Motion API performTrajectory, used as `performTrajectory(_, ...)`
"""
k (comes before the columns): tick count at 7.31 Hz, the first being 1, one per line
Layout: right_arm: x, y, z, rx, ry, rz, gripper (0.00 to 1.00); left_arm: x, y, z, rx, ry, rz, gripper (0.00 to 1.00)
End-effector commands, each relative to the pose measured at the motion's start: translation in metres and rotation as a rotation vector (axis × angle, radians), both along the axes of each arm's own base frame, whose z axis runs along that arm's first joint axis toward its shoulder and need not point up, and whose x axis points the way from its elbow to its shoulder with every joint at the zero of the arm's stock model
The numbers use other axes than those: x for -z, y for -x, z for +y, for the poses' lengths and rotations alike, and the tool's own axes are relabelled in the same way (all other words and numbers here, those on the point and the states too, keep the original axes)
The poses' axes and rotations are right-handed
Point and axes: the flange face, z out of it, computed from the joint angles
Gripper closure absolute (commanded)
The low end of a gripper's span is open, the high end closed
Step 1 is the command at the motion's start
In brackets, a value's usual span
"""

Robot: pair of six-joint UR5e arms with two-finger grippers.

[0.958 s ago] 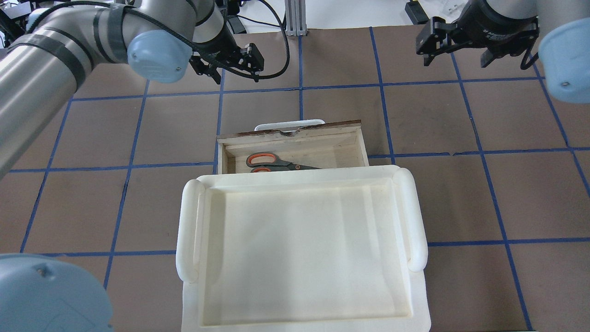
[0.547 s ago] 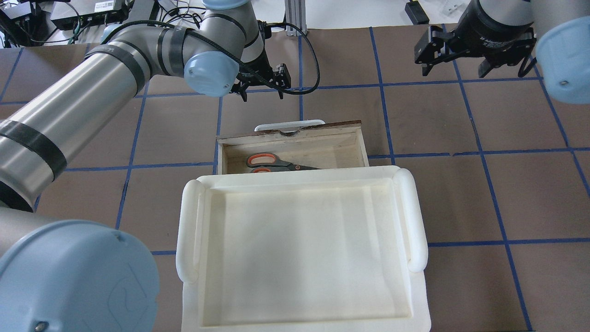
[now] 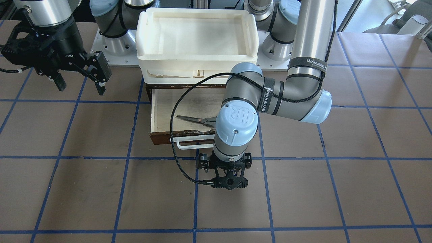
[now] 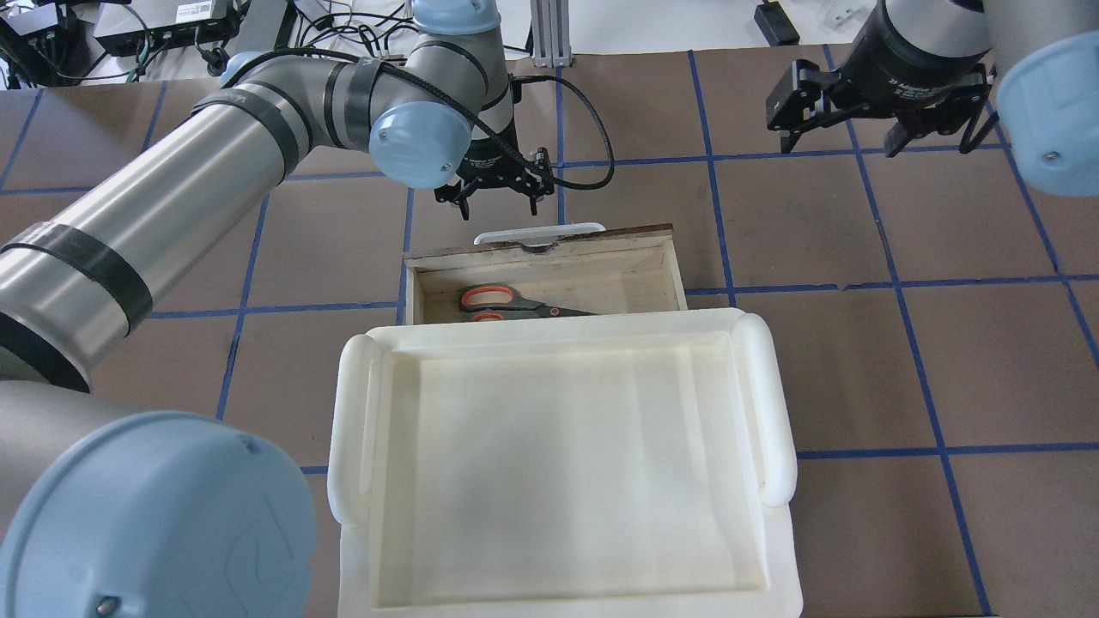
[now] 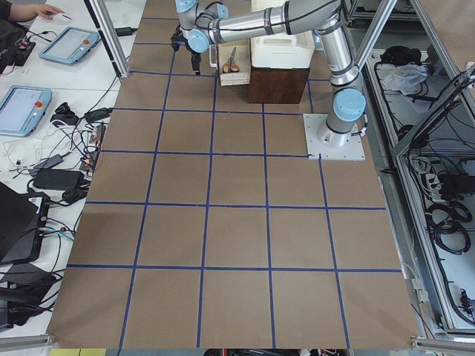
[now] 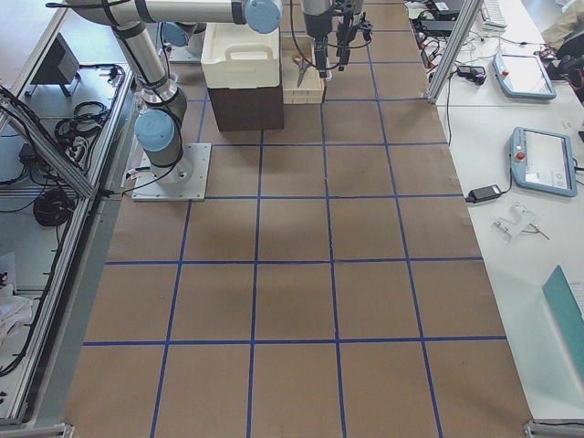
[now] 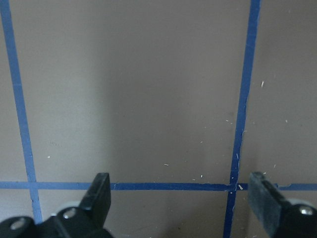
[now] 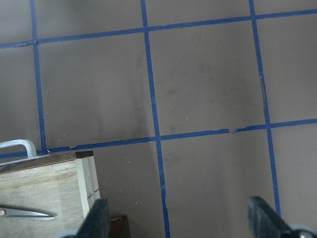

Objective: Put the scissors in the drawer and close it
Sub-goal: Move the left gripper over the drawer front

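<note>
The scissors (image 4: 515, 302) lie flat inside the open drawer (image 4: 537, 245), orange-looped handles toward its left side; they also show in the front view (image 3: 192, 118). The drawer's white bar handle (image 4: 539, 231) faces away from the robot. My left gripper (image 4: 498, 202) is open and empty, pointing down at the table just beyond the handle; its wrist view shows only bare table between its fingers (image 7: 99, 191). My right gripper (image 4: 846, 137) is open and empty, high over the far right of the table. Its wrist view shows the drawer's corner (image 8: 49, 183).
A cream-white plastic tray (image 4: 352, 429) sits on top of the dark cabinet and hides the drawer's rear part from overhead. The brown table top carries a grid of blue tape lines (image 4: 713, 172). The left arm's black cable (image 3: 175, 148) loops over the drawer front.
My left arm has swung right and in toward the drawer, bringing its open gripper from a little farther left to just beyond the handle. The right gripper has barely shifted. Scissors and drawer have not moved.
</note>
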Motion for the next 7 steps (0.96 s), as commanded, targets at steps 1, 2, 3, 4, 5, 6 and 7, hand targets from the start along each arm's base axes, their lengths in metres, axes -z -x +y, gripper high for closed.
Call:
performTrajectory(1,-0.003,0.001,0.008,0.0,-0.019,0.012,0.0,-0.005,-0.003,0.008,-0.004,-0.047,-0.002,0.0)
performTrajectory(2,-0.004,0.001,0.008,0.001,-0.018,0.014,0.0,-0.011,-0.003,0.011,-0.004,-0.055,-0.003,0.0)
performTrajectory(3,-0.003,0.001,0.007,0.0,-0.018,0.012,0.0,-0.01,-0.004,0.014,-0.005,-0.07,-0.007,0.0)
performTrajectory(4,-0.002,0.001,0.007,0.0,-0.021,0.012,0.0,-0.006,-0.005,0.017,-0.013,-0.089,-0.012,0.0)
performTrajectory(5,-0.002,0.001,0.007,0.0,-0.021,0.012,0.0,-0.004,-0.004,0.019,-0.019,-0.099,-0.016,0.0)
performTrajectory(6,-0.002,0.001,0.007,0.0,-0.021,0.01,0.0,-0.006,-0.005,0.022,-0.025,-0.114,-0.021,0.0)
performTrajectory(7,-0.001,0.0,0.006,0.0,-0.02,0.007,0.0,-0.005,-0.003,0.025,-0.024,-0.125,-0.022,0.0)
